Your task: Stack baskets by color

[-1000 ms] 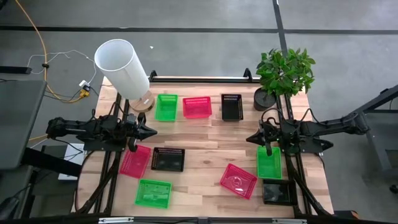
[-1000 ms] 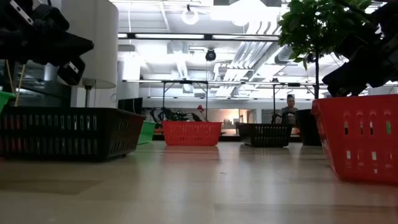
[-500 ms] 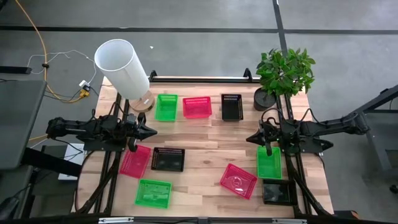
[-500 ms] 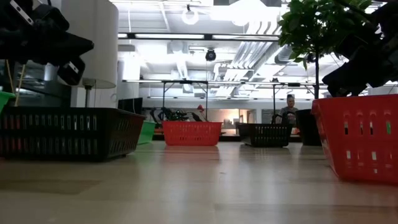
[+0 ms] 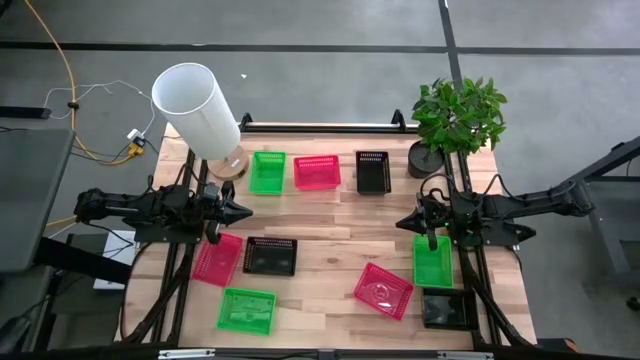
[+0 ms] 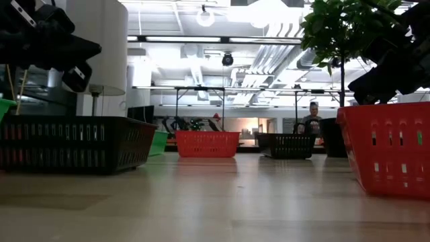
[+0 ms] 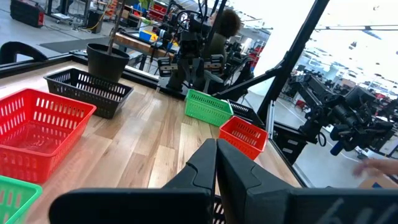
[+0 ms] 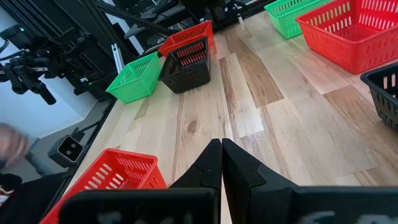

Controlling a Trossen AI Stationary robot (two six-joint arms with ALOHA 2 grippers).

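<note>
Along the far side stand a green basket (image 5: 267,172), a pink basket (image 5: 317,172) and a black basket (image 5: 372,172) in a row. Nearer, a pink basket (image 5: 217,259), a black one (image 5: 270,256) and a green one (image 5: 247,310) sit at the left. Another pink basket (image 5: 383,290), a green one (image 5: 432,260) and a black one (image 5: 447,308) sit at the right. All rest flat on their bottoms, none stacked. My left gripper (image 5: 245,212) hovers shut at the left edge, pointing inward. My right gripper (image 5: 400,224) hovers shut at the right, facing it.
A large white cylinder (image 5: 197,110) leans over the far left corner. A potted plant (image 5: 455,120) stands at the far right corner. Bare wood (image 5: 330,225) lies between the two grippers. A person (image 6: 312,119) shows in the room beyond the table.
</note>
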